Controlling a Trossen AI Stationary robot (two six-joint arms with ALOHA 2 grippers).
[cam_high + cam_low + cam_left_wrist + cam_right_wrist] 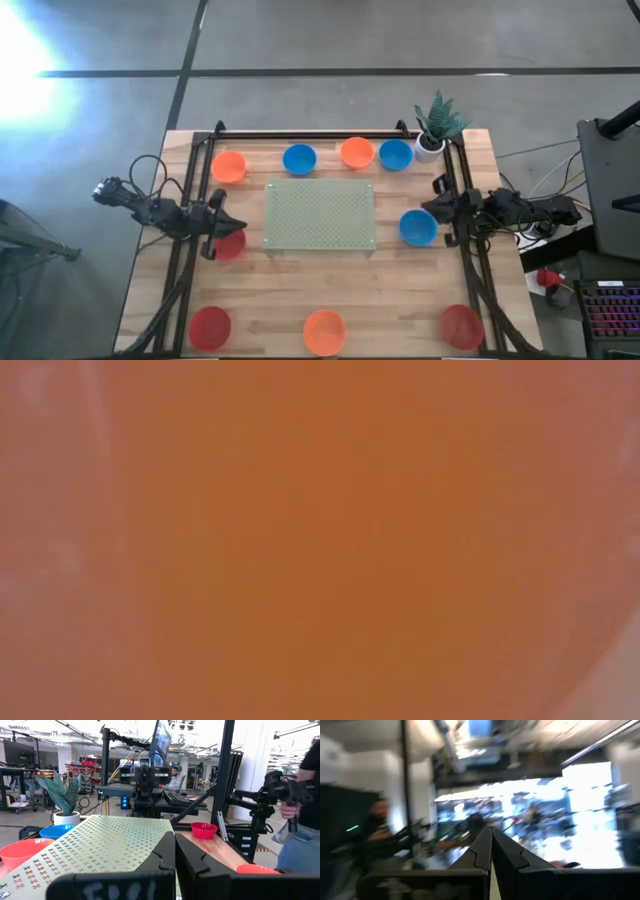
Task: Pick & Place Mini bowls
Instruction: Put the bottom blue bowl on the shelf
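Several mini bowls stand on the wooden table around a pale green mat (320, 215). Orange (229, 166), blue (299, 158), orange (356, 152) and blue (396, 154) bowls line the far side. Red (210, 326), orange (324, 331) and red (462, 326) bowls line the near edge. My left gripper (238, 224) (175, 852) is shut and empty at the mat's left, above a red bowl (229, 245). My right gripper (430, 207) (491, 847) is shut and empty at the mat's right, beside a blue bowl (418, 227).
A white pot with a green plant (435, 125) stands at the far right corner. A black frame (300, 133) rims the table's far and side edges. An orange surface (320, 540) fills the whole low view. A person (305, 795) stands beyond the table.
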